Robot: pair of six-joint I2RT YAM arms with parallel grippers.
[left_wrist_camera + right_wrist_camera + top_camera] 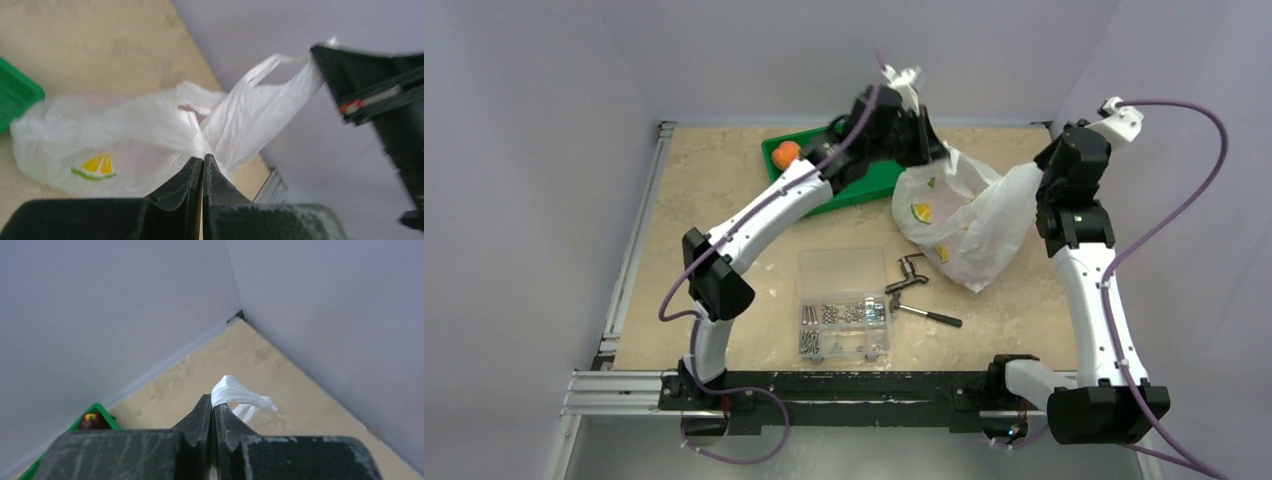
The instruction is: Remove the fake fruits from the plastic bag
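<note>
Left claw and right claw each pinch a plastic bag edge, high above the table.

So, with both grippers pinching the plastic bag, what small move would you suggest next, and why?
I would probably ease the two grippers slightly apart to spread the mouth. The left gripper and the right gripper are each shut on a fold of the plastic bag, which sags onto the table between them with its mouth looking bunched, not open.
</note>
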